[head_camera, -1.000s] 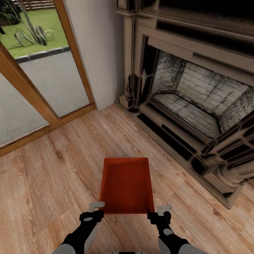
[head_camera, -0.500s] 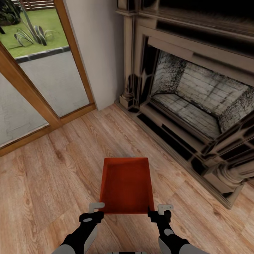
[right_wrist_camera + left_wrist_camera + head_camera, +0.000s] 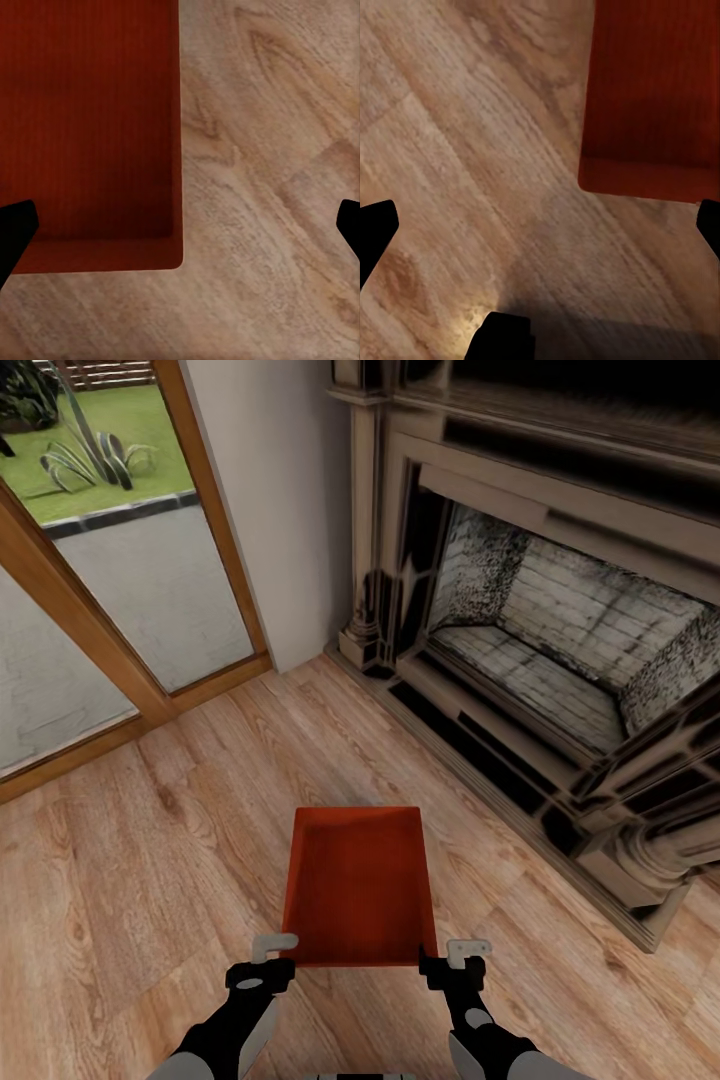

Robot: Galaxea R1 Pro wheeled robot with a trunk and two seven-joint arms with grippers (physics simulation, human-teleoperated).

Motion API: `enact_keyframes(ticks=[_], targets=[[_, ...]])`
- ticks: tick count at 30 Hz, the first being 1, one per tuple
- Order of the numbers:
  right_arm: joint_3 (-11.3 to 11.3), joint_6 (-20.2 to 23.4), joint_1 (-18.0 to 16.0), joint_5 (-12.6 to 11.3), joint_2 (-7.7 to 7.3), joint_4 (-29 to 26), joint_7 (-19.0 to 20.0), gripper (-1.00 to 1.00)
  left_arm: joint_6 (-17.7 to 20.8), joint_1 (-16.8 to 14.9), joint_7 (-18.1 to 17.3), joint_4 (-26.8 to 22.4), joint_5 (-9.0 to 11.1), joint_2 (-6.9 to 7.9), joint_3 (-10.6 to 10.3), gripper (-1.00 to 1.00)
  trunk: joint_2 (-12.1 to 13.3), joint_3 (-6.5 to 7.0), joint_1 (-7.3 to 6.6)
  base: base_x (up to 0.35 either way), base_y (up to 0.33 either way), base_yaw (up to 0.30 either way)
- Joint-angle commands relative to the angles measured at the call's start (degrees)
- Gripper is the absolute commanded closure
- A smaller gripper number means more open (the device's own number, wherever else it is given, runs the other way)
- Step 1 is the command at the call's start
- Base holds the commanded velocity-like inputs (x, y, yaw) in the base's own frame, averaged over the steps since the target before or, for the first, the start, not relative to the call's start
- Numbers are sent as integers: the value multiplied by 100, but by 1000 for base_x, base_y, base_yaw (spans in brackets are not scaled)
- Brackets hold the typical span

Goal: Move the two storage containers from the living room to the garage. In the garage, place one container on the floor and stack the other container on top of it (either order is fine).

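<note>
One orange-red storage container (image 3: 360, 885) sits open-topped and empty on the light wood-plank floor of the living room. My left gripper (image 3: 265, 958) hovers at its near left corner and my right gripper (image 3: 455, 958) at its near right corner. In the left wrist view the container (image 3: 656, 97) lies ahead of the left gripper (image 3: 540, 229), whose dark fingertips (image 3: 375, 232) are spread wide, so it is open. In the right wrist view the container's near corner (image 3: 90, 135) lies beneath the right gripper (image 3: 180, 225), which is also open. Neither gripper holds anything.
A dark-framed brick fireplace (image 3: 560, 650) with a raised hearth fills the right side. A wood-framed glass door (image 3: 120, 590) to a garden stands at the left, with a white wall section (image 3: 280, 510) between. Bare plank floor (image 3: 150, 880) surrounds the container.
</note>
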Motion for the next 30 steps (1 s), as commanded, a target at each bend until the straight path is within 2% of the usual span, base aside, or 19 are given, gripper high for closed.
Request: enact_keyframes(ticks=[1,4,7,19,30], targets=[[47,-6,-3,2,0,5,-48,-100,17,0,28,-22,14,-1,-33,-100,-1,-3,0,0,0,0],[47,-6,-3,7,0,5,-48,-100,62,0,6,-671,-17,-14,-40,-100,-1,-3,0,0,0,0],[47,-6,-3,8,0,5,-48,-100,83,0,-38,-870,-24,-15,-44,-100,-1,-3,0,0,0,0],[47,-6,-3,7,0,5,-48,-100,45,0,-554,-808,-11,21,-47,-100,-1,-3,0,0,0,0],[66,45,-3,-2,-33,14,-23,-100,25,0,-535,-802,-31,20,-40,-100,-1,-3,0,0,0,0]])
